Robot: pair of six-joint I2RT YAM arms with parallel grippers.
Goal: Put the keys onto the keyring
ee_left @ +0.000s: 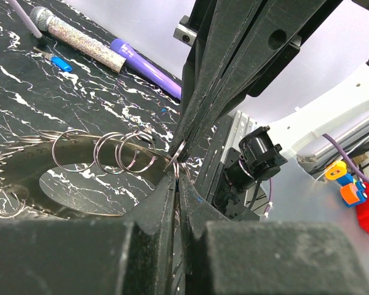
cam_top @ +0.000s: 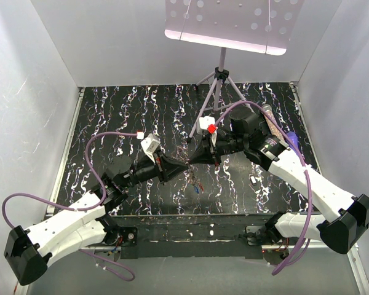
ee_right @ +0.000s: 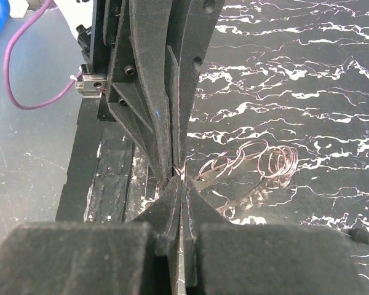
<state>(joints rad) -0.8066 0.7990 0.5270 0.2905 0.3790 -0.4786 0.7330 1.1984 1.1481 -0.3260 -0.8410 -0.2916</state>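
Observation:
The keyring [ee_left: 104, 151] is a thin coil of wire loops, stretched out well above the dark table. My left gripper [ee_left: 177, 175] is shut on one end of its wire. My right gripper [ee_right: 180, 178] is shut on the same wire strand, tip to tip with the left one. In the top view the two grippers meet at mid-table, left gripper [cam_top: 172, 167] against right gripper [cam_top: 197, 157]. The coil [ee_right: 258, 163] trails off to the far side of the tips. Small red and blue keys [cam_top: 197, 185] lie on the table just near of the grippers. Another blue-headed key [ee_left: 60, 62] lies by the microphone.
A glittery microphone [ee_left: 83, 38] and a purple pen [ee_left: 144, 64] lie at the far right of the table [cam_top: 129, 117]. A tripod [cam_top: 216, 92] with a perforated light panel [cam_top: 230, 21] stands at the back centre. White walls close in both sides.

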